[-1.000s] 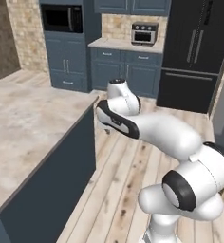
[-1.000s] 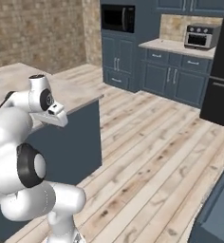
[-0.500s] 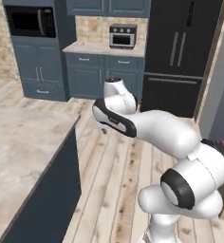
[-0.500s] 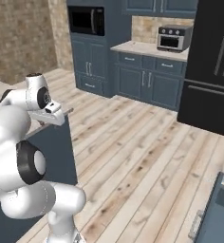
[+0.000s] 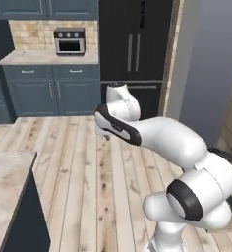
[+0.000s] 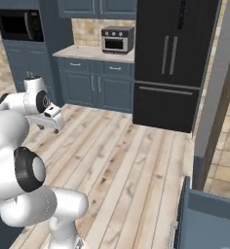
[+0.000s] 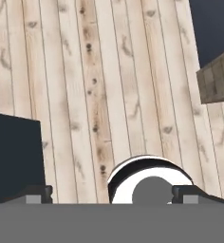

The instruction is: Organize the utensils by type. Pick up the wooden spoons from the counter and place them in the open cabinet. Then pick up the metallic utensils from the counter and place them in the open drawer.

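A plank floor [image 5: 83, 162] fills the middle of the room. A black fridge [image 6: 173, 63] stands at the far side. Left of it runs the counter [image 5: 49, 58], a beige stone top over slate-blue cabinets with a tan tile backsplash; a grey toaster oven [image 6: 117, 39] sits on it. Any utensils there are too small to tell. The gripper [image 7: 111, 194] hangs over bare floor, jaws spread wide and empty.

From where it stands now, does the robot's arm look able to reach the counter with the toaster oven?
Probably not. The counter with the toaster oven sits across a wide stretch of wooden floor, and the open gripper hangs empty over the planks.
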You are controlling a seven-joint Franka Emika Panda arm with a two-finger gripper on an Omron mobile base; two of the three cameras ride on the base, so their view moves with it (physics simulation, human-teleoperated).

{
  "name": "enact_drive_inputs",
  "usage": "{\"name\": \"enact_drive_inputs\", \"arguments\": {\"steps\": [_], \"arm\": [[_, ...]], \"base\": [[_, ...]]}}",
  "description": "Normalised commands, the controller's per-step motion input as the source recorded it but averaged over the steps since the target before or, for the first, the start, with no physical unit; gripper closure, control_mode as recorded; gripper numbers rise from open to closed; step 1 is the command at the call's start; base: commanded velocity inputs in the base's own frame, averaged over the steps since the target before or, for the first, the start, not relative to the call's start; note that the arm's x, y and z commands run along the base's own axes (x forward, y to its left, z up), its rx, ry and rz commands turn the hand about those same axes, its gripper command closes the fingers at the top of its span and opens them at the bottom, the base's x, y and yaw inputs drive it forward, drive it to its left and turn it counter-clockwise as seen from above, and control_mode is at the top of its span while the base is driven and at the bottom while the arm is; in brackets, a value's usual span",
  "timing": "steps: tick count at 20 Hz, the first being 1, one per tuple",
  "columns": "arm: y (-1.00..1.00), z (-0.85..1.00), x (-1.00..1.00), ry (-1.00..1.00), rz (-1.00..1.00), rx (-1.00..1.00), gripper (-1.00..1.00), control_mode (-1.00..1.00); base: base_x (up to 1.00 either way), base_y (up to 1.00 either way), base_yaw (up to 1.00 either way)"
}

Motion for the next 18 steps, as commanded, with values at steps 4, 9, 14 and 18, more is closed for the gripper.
{"name": "enact_drive_inputs", "arguments": {"steps": [4,9,14,18], "arm": [[0.00,0.00,0.00,0.00,0.00,0.00,-1.00,1.00],[0.00,0.00,0.00,0.00,0.00,0.00,-1.00,1.00],[0.00,0.00,0.00,0.00,0.00,0.00,-1.00,1.00],[0.00,0.00,0.00,0.00,0.00,0.00,-1.00,1.00]], "base": [[0.95,0.20,-0.24],[1.00,0.22,-0.05],[1.00,0.21,0.00],[1.00,0.21,0.00]]}}
